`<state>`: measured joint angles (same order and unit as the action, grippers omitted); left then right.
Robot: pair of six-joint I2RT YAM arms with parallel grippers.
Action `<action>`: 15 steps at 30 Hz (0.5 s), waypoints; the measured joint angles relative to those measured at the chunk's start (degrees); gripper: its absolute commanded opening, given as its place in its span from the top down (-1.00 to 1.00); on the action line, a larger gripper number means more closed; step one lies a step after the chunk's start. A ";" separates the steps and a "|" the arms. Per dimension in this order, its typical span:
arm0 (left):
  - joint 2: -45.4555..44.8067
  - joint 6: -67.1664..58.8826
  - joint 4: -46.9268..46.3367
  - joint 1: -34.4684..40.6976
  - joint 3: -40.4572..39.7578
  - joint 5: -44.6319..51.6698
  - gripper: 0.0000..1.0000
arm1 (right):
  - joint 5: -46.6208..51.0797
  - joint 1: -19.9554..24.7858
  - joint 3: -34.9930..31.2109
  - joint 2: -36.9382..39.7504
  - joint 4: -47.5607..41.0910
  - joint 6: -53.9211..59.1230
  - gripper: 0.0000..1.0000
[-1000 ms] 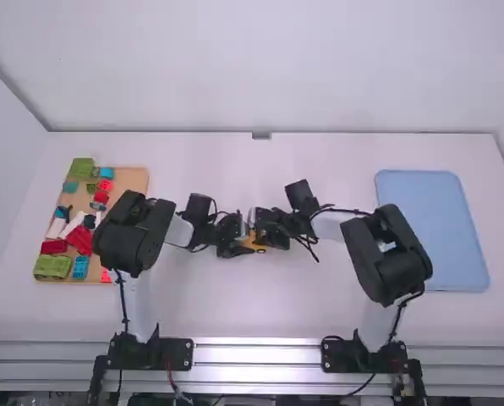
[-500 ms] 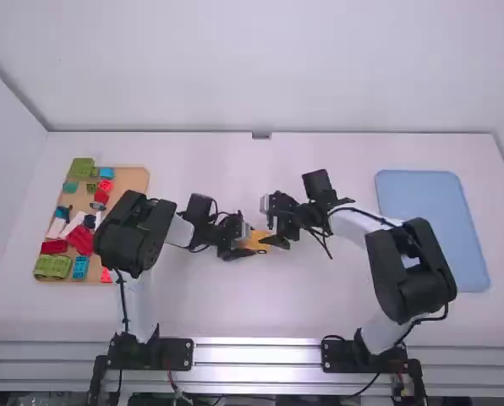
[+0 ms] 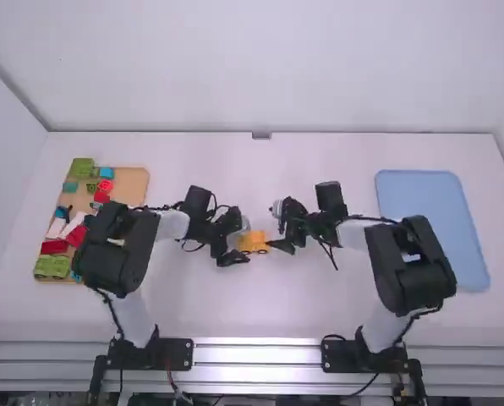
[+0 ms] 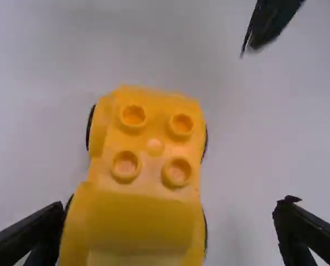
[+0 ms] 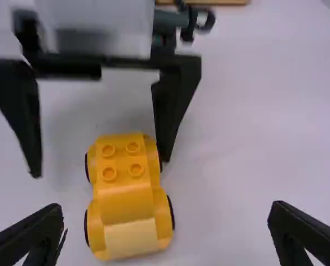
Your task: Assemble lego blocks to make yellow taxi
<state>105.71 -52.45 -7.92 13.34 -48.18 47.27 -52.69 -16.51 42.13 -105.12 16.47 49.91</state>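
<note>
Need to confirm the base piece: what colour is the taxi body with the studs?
Yellow-orange studded toy car body, showing best in the right wrist view.

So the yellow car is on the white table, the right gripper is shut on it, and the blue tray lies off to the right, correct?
Not quite: the right gripper is open, its fingers wide apart and not gripping the yellow car, as the right wrist view shows. The rest stands.
</note>
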 measured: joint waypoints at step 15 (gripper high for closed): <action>-31.69 1.29 -13.73 -0.66 -2.34 -13.79 -0.98 | 0.81 -5.77 6.03 -12.48 0.70 -1.84 -0.97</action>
<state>74.02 -51.16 -21.65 12.69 -50.52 33.47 -51.88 -22.28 48.16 -117.60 17.17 48.07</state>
